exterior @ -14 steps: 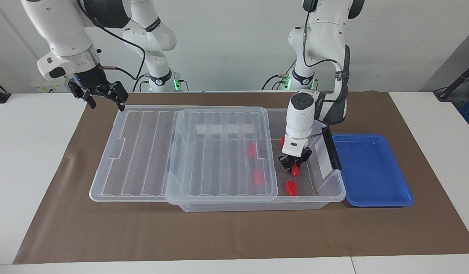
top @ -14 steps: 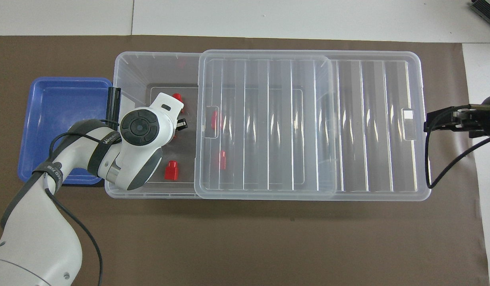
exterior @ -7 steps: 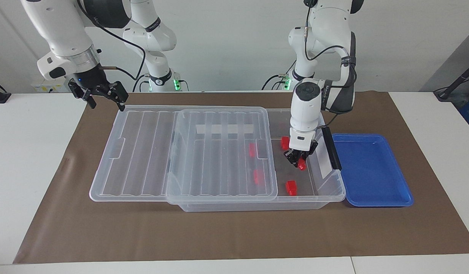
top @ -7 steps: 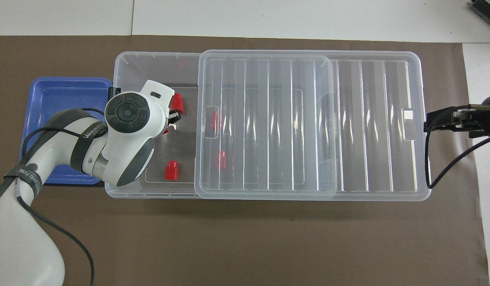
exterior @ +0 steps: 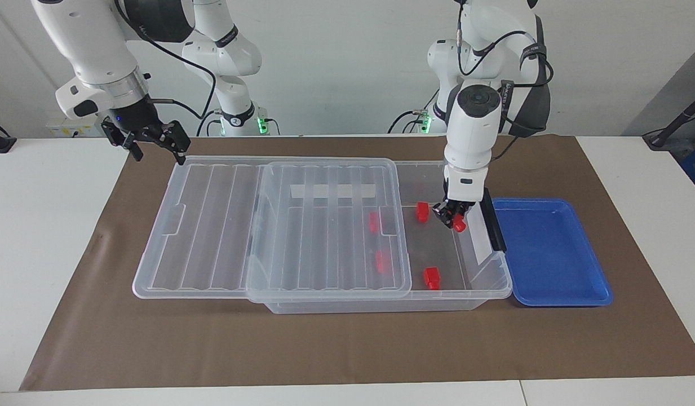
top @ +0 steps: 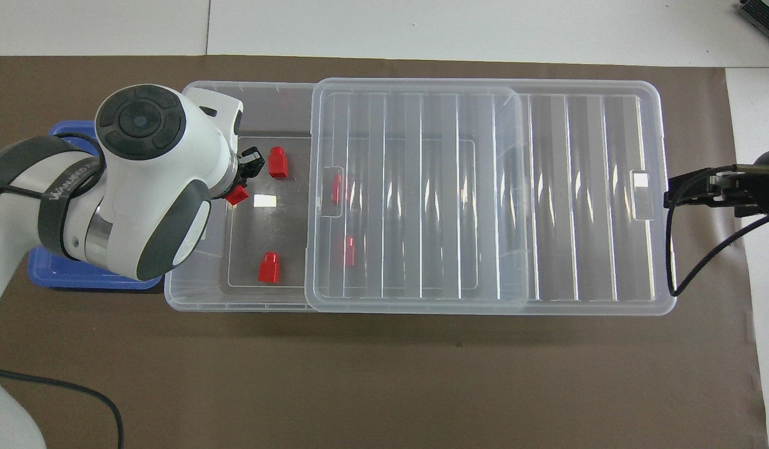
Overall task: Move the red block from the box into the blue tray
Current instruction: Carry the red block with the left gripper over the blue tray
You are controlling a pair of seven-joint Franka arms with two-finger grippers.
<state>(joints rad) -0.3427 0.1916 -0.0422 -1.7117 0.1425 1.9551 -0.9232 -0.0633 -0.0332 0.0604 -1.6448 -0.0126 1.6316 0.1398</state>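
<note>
One small red plastic block (exterior: 459,225) gripped in left gripper (exterior: 454,217) jaws, raised over clear plastic box (exterior: 496,293), bound for shallow blue plastic tray (exterior: 595,298); right gripper (exterior: 155,144) jaws open, waiting at lid end.

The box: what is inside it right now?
Inside the box: two loose red blocks in the uncovered end, two more under the slid lid. The left gripper holds a fifth above it.

Five red blocks (exterior: 459,225); one box (exterior: 496,282); one lid (exterior: 212,225); one blue tray (exterior: 550,254).
</note>
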